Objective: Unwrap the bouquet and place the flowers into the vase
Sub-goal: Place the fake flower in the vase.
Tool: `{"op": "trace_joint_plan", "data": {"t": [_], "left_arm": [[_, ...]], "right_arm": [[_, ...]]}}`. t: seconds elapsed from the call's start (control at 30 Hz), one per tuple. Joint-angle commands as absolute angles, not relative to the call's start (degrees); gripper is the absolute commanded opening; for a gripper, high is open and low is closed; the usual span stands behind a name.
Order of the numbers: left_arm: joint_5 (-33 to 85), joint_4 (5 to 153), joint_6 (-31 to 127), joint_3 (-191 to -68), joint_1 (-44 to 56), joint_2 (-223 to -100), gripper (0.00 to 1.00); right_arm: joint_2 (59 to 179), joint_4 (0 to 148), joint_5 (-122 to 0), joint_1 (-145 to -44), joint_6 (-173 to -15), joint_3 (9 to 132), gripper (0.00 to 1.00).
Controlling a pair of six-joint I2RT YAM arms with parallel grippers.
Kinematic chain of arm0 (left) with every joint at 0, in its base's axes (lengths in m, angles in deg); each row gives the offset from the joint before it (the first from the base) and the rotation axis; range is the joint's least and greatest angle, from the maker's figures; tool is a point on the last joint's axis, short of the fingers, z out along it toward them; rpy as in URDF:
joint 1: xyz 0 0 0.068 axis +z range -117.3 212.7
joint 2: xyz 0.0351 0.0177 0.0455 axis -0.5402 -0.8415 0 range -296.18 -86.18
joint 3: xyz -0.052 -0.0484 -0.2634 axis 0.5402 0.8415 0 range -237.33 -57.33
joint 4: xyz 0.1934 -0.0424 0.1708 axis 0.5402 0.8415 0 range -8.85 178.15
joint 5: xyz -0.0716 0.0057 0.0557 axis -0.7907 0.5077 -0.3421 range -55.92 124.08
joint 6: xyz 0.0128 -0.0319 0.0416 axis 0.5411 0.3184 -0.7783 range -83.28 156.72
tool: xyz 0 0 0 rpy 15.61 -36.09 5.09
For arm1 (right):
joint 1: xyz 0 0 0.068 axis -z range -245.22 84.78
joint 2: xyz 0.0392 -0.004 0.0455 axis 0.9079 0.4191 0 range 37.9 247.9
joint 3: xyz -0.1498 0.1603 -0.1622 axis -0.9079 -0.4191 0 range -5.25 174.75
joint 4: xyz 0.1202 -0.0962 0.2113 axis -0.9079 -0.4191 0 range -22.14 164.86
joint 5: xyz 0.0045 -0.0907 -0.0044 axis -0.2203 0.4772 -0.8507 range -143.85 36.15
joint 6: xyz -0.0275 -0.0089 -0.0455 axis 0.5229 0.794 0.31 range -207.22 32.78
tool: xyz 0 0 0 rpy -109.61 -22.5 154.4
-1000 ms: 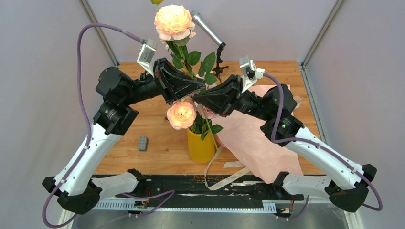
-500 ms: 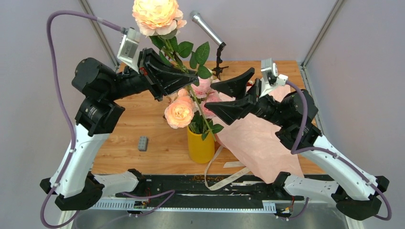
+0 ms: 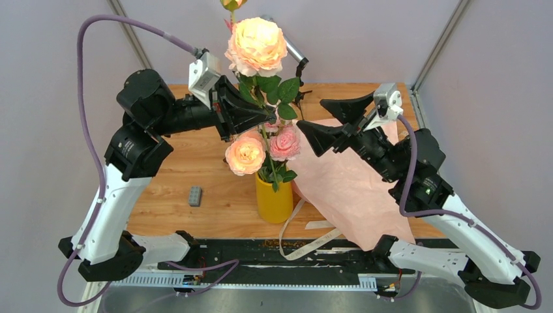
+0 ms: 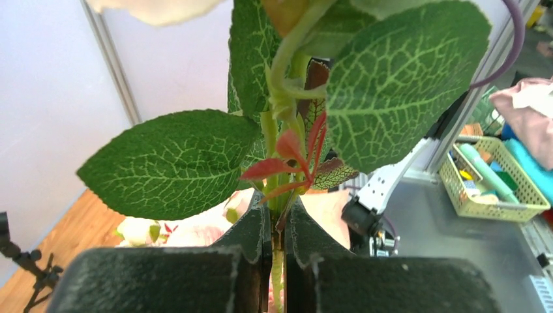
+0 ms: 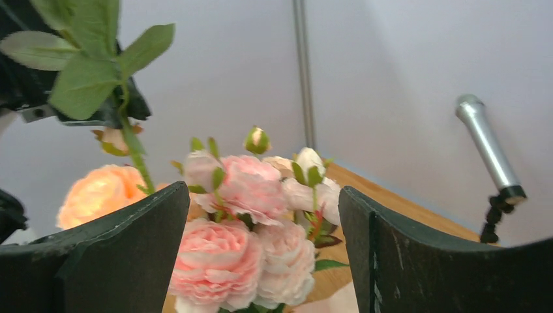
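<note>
The yellow vase [image 3: 274, 201] stands upright on the wooden table [image 3: 195, 153], near its front edge and about in the middle. The flowers [image 3: 261, 149] are in it: a peach rose and pink roses sit just above its mouth, with green leaves under them. One tall rose [image 3: 255, 44] rises high above the others on a long stem. The left gripper [image 3: 269, 120] has its fingers [image 4: 251, 241] pressed together on this stem, just under the big leaves; the left wrist view shows the thin green stem squeezed between the two pads. Below the grip the stem runs down toward the vase mouth, but I cannot tell if its end is inside. The right gripper [image 3: 317, 118] hangs just to the right of the flowers with its fingers [image 5: 124, 251] spread wide, and nothing is between them; in its own view the pink roses are seen through the gap. The pink wrapping paper [image 3: 355, 192] lies open and flat on the right part of the table, under the right arm. The beige ribbon [image 3: 291, 229] hangs over the front edge beside the vase. A small grey block [image 3: 195, 195] lies to the left of the vase, well apart from it. A microphone [image 3: 295, 51] on a small stand is at the far edge.
</note>
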State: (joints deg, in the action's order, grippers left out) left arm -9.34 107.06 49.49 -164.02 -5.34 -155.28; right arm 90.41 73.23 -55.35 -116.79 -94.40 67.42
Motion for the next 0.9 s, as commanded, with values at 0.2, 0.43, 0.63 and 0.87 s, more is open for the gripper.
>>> {"op": "trace_joint_plan", "data": {"t": [0.2,0.43,0.63,0.87], "left_arm": [[-9.8,110.6,38.0,-164.6,-6.4,-153.9,0.0],[-9.6,110.0,38.1,-167.7,-6.4,-153.5,0.0],[-10.0,110.1,39.0,-169.5,-6.4,-153.7,0.0],[-10.8,109.4,40.0,-171.4,-6.4,-154.1,0.0]], "right_arm": [[90.9,70.6,-46.1,-116.1,-90.2,65.5,0.86],[91.0,70.5,-46.3,-115.9,-90.6,65.3,0.86],[91.2,70.2,-46.8,-115.7,-90.8,65.4,0.86],[91.7,70.1,-47.6,-115.5,-91.2,65.5,0.86]]}}
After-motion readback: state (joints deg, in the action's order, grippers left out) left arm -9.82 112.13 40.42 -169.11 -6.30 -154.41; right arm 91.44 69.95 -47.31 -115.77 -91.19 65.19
